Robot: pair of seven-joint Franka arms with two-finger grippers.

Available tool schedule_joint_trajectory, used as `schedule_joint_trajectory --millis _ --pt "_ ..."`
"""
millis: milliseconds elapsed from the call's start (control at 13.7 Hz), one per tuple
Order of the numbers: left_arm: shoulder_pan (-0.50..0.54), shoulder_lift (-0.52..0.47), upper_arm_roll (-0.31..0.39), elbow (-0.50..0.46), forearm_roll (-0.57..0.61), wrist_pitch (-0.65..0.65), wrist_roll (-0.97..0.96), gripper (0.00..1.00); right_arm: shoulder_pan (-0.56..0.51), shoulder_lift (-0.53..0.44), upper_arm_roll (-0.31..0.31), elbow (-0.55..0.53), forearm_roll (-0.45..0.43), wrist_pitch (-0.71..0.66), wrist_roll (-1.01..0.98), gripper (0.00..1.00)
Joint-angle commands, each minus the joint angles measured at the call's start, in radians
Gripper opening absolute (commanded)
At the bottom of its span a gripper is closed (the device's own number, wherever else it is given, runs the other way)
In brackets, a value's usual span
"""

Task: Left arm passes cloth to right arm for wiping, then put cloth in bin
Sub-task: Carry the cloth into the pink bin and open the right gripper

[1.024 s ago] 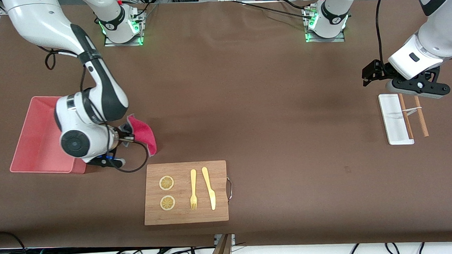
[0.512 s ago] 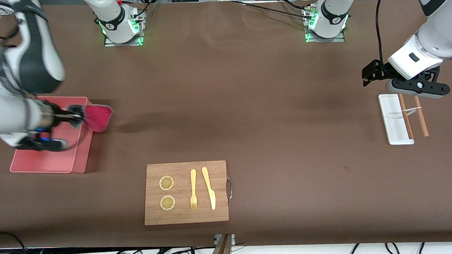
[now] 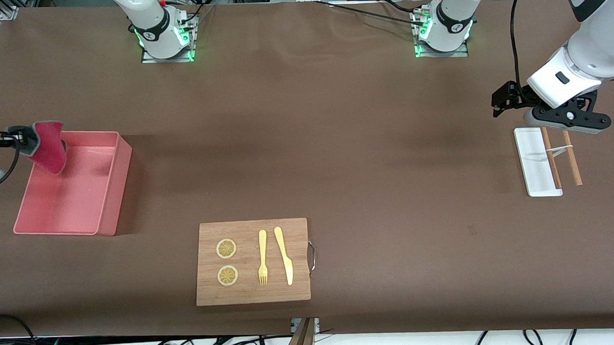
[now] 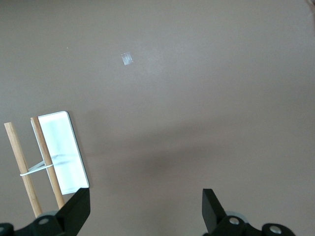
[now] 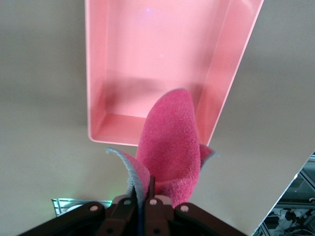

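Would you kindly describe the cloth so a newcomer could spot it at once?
Find the salmon-pink bin at the right arm's end of the table. Hanging over its rim, pinched in the right end effector, is the cloth: floppy, magenta with a grey back.

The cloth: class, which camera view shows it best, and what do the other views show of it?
The right wrist view: the cloth is in the lower middle of the frame, pinched in the shut right gripper, hanging over the bin. The front view shows it small at the edge. The left wrist view does not show it.
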Motion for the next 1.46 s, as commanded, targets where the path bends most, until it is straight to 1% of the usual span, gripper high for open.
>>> schedule_joint_trajectory --millis 0,146,439,512,585,659,805,878,1024,1098,1171,1244,1390 --pt "-0.002 -0.009 0.000 -0.003 -0.019 -0.004 -0.005 1.00 -0.005 0.037 -0.006 -0.096 -0.018 0.114 -0.015 0.00" --pt "-0.002 -0.009 0.000 -0.003 -0.019 -0.004 -0.005 1.00 -0.011 0.057 -0.010 -0.166 -0.010 0.240 -0.011 0.00" --pt "-0.002 -0.009 -0.006 -0.002 -0.019 -0.004 -0.005 1.00 -0.018 0.141 -0.012 -0.217 0.004 0.441 -0.003 0.00" --pt "-0.002 -0.009 -0.009 -0.002 -0.019 -0.004 -0.005 1.00 -0.019 0.162 -0.012 -0.217 0.023 0.479 0.003 0.15" --pt "-0.002 -0.009 -0.009 -0.003 -0.017 -0.004 -0.005 1.00 -0.019 0.170 -0.012 -0.214 0.060 0.507 0.011 0.98" --pt "-0.002 -0.009 -0.009 -0.002 -0.017 -0.004 -0.005 1.00 -0.019 0.161 -0.012 -0.206 0.088 0.504 0.011 1.00" --pt "-0.002 -0.009 -0.010 -0.003 -0.016 -0.004 -0.005 1.00 -0.018 0.099 -0.012 -0.188 0.096 0.474 0.003 1.00" --pt "0.000 -0.009 -0.010 -0.003 -0.014 -0.004 -0.005 1.00 -0.019 0.053 -0.010 -0.171 0.099 0.416 0.005 1.00" --pt "0.000 -0.008 -0.009 -0.003 -0.011 -0.002 -0.005 1.00 -0.018 -0.011 -0.009 -0.098 0.140 0.272 0.020 1.00" --pt "0.000 -0.009 -0.010 -0.003 -0.011 -0.002 -0.005 1.00 -0.018 -0.041 -0.003 -0.066 0.146 0.198 0.056 1.00" --pt "-0.002 -0.009 -0.012 -0.003 -0.011 -0.002 -0.005 1.00 -0.015 -0.079 0.008 -0.035 0.148 0.132 0.122 1.00" --pt "0.000 -0.009 -0.012 -0.003 -0.011 -0.002 -0.005 1.00 -0.015 -0.119 0.035 -0.015 0.146 0.080 0.202 1.00" --pt "0.000 -0.009 -0.012 -0.003 -0.011 -0.004 -0.005 1.00 -0.013 -0.185 0.089 -0.012 0.143 0.036 0.264 1.00"
